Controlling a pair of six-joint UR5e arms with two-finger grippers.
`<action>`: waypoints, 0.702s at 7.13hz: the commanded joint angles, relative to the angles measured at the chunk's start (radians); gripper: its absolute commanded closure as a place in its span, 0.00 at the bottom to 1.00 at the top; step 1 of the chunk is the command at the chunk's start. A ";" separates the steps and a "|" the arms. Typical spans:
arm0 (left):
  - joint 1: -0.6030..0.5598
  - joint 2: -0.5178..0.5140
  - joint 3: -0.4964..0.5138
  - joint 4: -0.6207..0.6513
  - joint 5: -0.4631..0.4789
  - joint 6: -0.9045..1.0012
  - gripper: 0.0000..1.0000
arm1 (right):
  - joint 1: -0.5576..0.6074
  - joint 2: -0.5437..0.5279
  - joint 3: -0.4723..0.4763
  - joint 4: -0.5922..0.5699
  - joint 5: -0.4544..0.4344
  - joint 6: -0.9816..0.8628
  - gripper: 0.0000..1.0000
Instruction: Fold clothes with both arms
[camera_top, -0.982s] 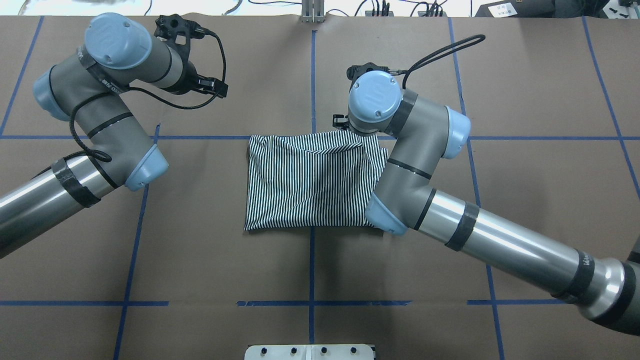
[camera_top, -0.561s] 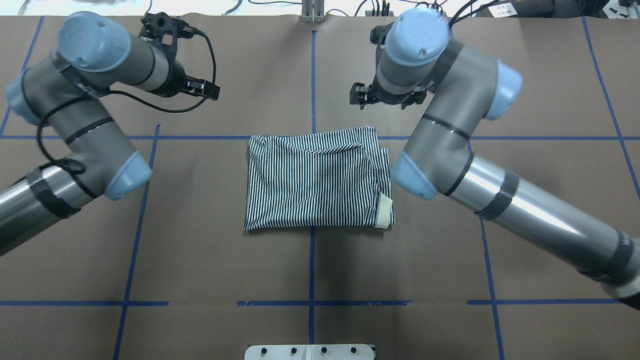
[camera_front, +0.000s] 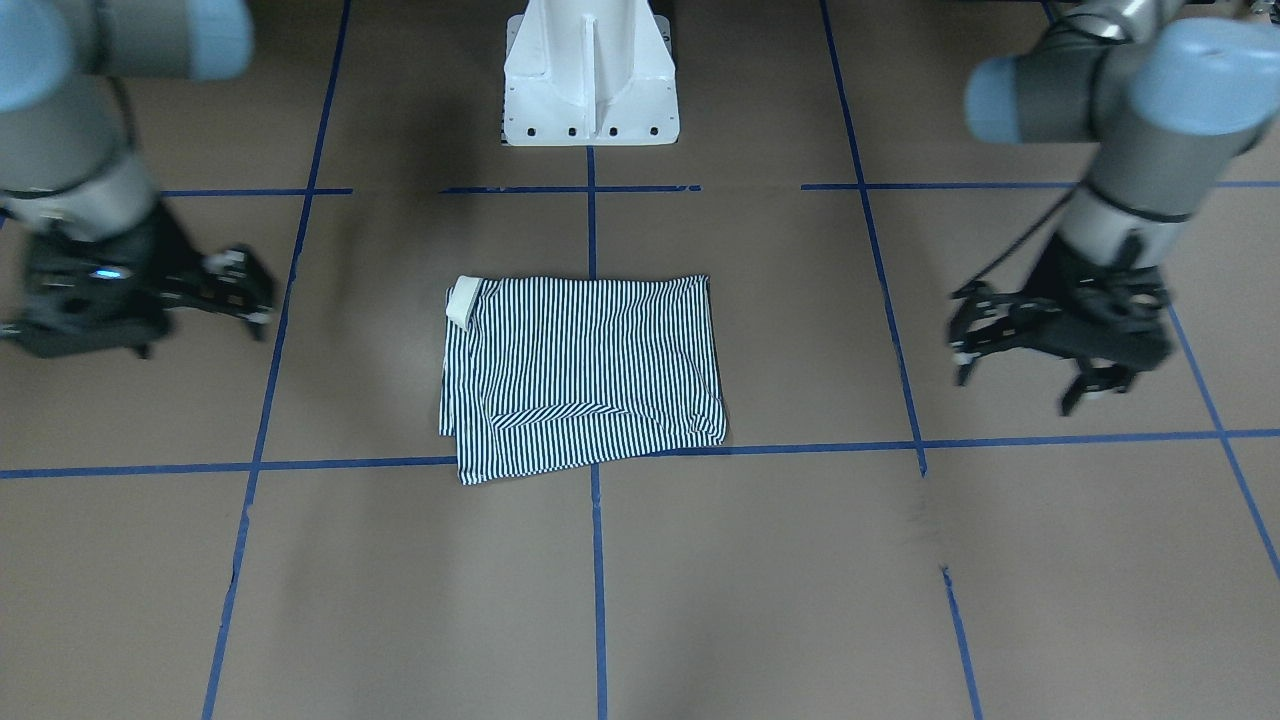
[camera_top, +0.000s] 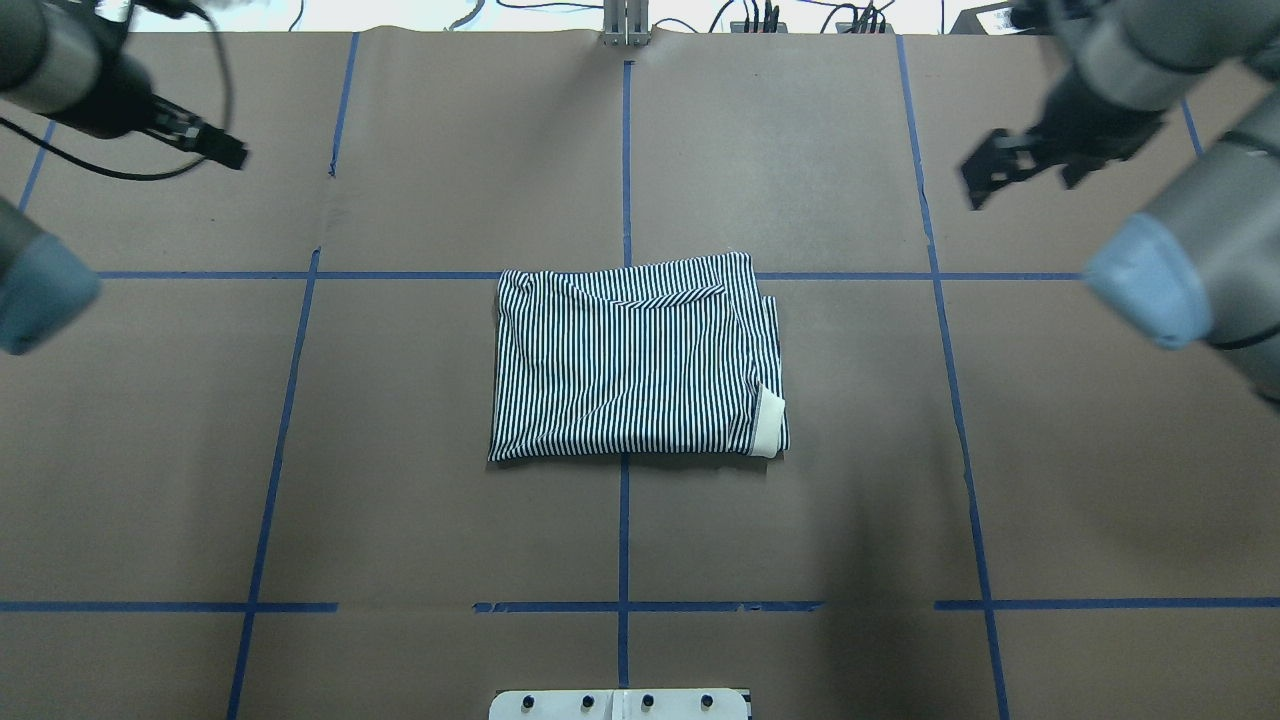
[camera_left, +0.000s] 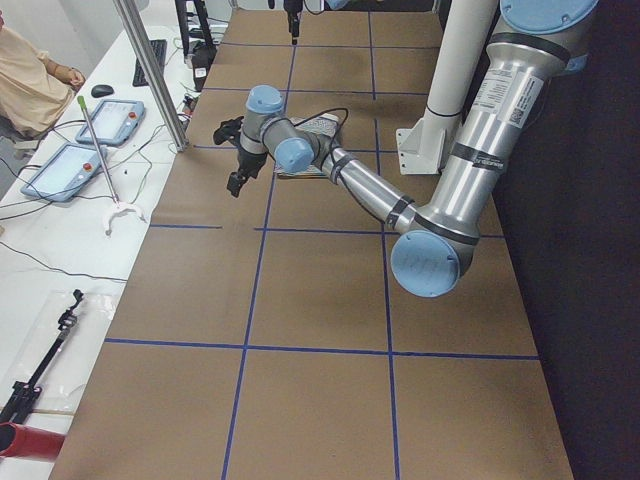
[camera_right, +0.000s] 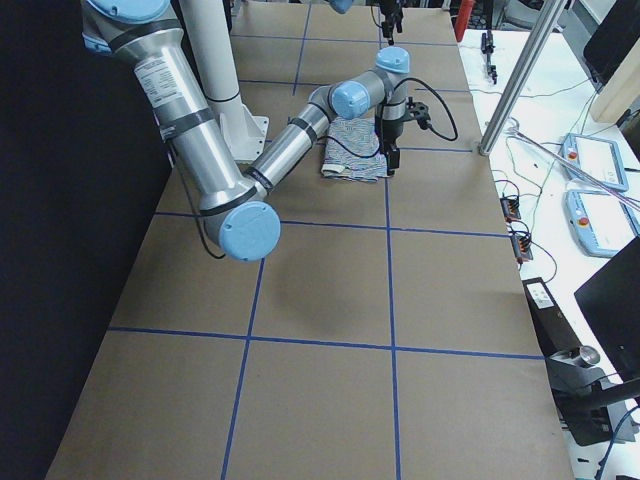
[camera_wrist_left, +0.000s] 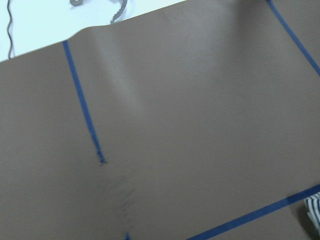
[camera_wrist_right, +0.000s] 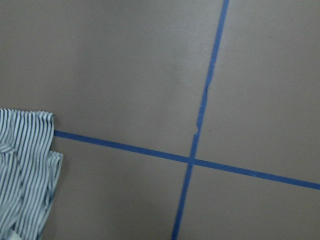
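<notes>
Though flat, striped polo shirt (camera_top: 630, 360), cream band (camera_top: 768, 422) at one corner; left hand (camera_front: 1015, 385), right hand (camera_front: 255, 290) spread.

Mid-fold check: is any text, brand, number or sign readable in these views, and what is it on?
No text is legible in any view.
On the left arm, exterior left view, a printed label: too small to read.
On the right arm, exterior right view, a printed label: too small to read.
On the striped shirt: no logo or lettering showing as it lies folded.
</notes>
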 joint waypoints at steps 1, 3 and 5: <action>-0.123 0.199 0.005 -0.001 -0.068 0.219 0.00 | 0.169 -0.229 0.010 -0.006 0.055 -0.225 0.00; -0.284 0.241 0.085 -0.001 -0.085 0.238 0.00 | 0.225 -0.334 -0.069 0.067 0.055 -0.252 0.00; -0.386 0.237 0.206 0.076 -0.244 0.363 0.00 | 0.320 -0.422 -0.101 0.114 0.080 -0.437 0.00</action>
